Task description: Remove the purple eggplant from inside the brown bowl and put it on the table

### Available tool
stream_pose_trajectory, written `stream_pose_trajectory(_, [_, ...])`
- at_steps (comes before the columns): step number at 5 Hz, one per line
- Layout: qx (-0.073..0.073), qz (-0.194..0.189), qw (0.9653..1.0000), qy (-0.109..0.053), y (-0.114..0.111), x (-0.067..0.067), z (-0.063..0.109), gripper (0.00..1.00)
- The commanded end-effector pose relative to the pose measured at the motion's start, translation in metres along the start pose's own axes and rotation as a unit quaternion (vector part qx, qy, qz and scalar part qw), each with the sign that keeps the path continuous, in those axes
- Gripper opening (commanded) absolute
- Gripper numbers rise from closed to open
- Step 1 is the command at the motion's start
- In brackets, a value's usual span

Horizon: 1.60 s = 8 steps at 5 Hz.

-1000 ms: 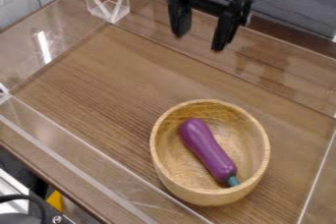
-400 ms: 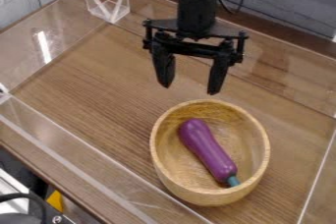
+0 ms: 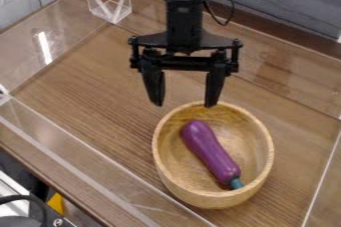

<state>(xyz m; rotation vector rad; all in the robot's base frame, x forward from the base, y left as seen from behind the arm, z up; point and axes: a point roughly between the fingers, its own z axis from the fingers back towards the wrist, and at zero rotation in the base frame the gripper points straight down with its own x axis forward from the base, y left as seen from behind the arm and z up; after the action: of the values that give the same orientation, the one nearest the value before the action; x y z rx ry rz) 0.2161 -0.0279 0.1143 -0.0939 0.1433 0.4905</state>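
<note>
The purple eggplant (image 3: 210,152) lies slantwise inside the brown bowl (image 3: 176,171), its teal stem tip pointing to the near right. The bowl rests on the table (image 3: 94,92) at the near right. My gripper (image 3: 185,95) hangs open just above the bowl's far rim, its two dark fingers (image 3: 156,87) spread wide and pointing down, with nothing between them. It touches neither the eggplant nor the bowl.
Clear acrylic walls (image 3: 54,32) run around the table's edges. A small clear folded stand (image 3: 110,4) sits at the far left corner. Bare wood stretches left of the bowl.
The gripper has come down and forward from the far right toward the bowl, turning so its spread fingers now face the camera. The eggplant and the bowl have not moved.
</note>
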Motion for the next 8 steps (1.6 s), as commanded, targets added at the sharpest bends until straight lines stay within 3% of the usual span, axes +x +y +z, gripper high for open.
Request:
stream_pose_trajectory(1, [-0.021,0.038,0.9989,-0.019,0.0,-0.014,0.002,1.0])
stream_pose_trajectory(3, [-0.021,0.024,0.9993,-0.021,-0.005,-0.008,-0.005,1.0])
stream_pose_trajectory(5, [-0.027,0.03,0.9987,-0.032,-0.02,-0.024,-0.011,1.0])
stream_pose_trajectory(7, [-0.042,0.083,0.9942,-0.054,-0.025,-0.004,-0.042,1.0])
stream_pose_trajectory(8, [-0.045,0.107,0.991,-0.066,-0.038,-0.006,-0.05,1.0])
